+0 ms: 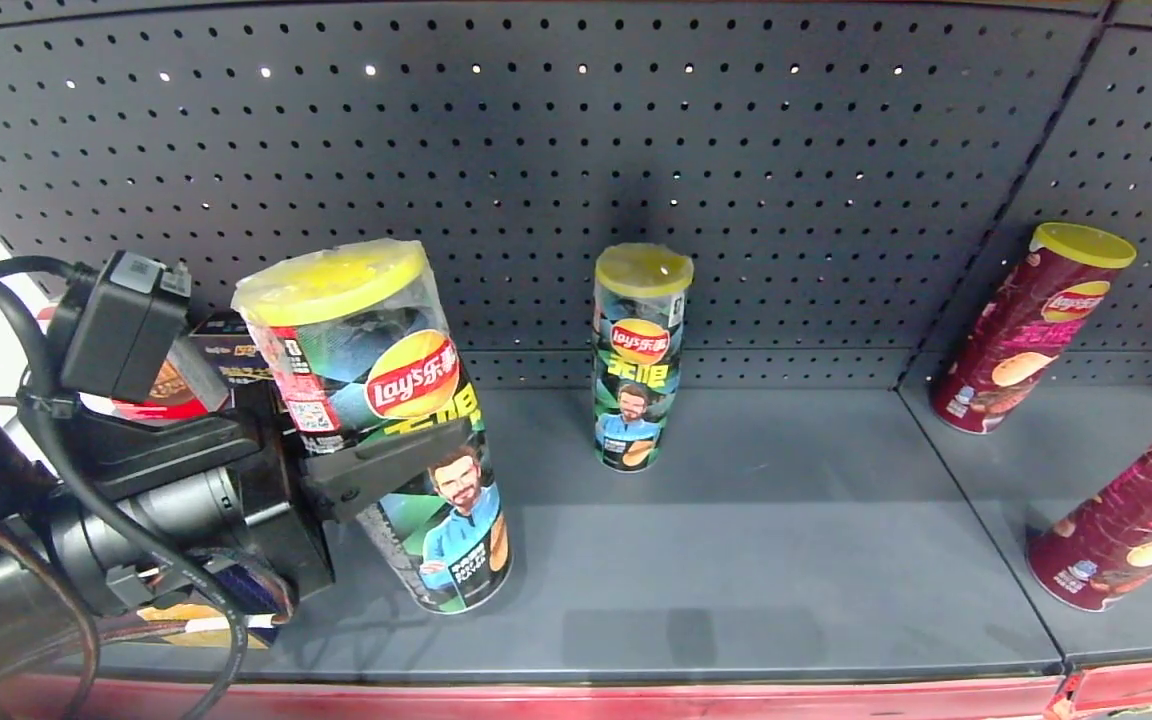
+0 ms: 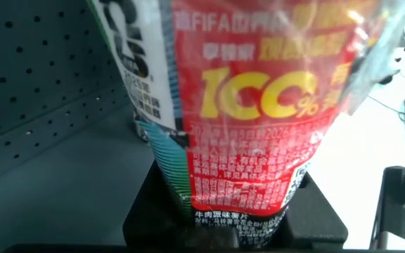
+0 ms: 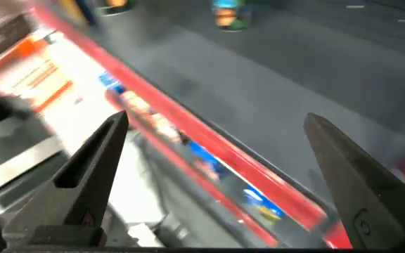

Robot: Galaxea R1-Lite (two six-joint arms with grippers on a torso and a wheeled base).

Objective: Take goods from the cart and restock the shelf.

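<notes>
1. The left end effector (image 1: 386, 468) was clamped across the middle of a yellow-lidded chip can (image 1: 406, 390), holding it tilted over the shelf (image 1: 756, 560). Whether the can's base touched the shelf could not be told.
2. Let go at that tilt, the can would probably topple and roll off the red front lip (image 1: 636, 700), close behind the end effector.
3. A matching can (image 1: 639, 360) stood upright beyond and to the right of the end effector, well apart. A careless sideways swing could knock it.
4. Bare shelf lay between them, and the pegboard back (image 1: 636, 150) closed the far side.
5. The right end effector (image 3: 216, 176) was spread wide and empty, near the lip.
</notes>
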